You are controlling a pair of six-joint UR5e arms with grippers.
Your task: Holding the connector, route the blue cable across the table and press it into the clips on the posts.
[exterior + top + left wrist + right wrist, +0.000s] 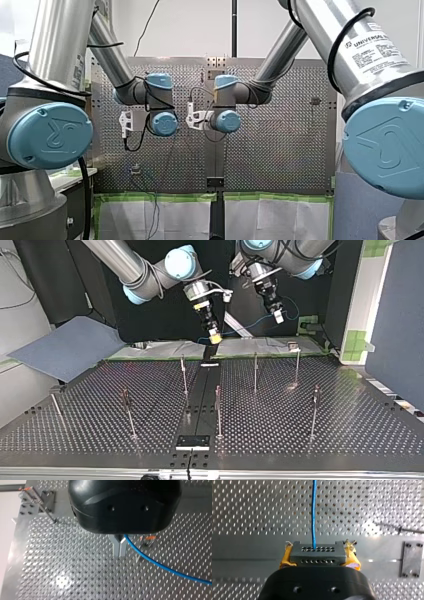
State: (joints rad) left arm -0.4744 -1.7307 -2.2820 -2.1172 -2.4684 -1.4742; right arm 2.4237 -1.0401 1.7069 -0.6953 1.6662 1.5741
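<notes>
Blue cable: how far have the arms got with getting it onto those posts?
Done: the grasping. My right pincer clamps the connector between yellow pads; my left pincer is shut on the cable. In hand: both hang above the table's far edge in the top view, cable strung between them. Left: all the routing; no post carries cable yet.

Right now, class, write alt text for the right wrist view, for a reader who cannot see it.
My right gripper, with yellow pads, is shut on a dark grey connector with two rows of small holes. A blue cable leaves the connector and runs straight ahead over the perforated table. A small grey plate lies on the table beside the gripper.
</notes>
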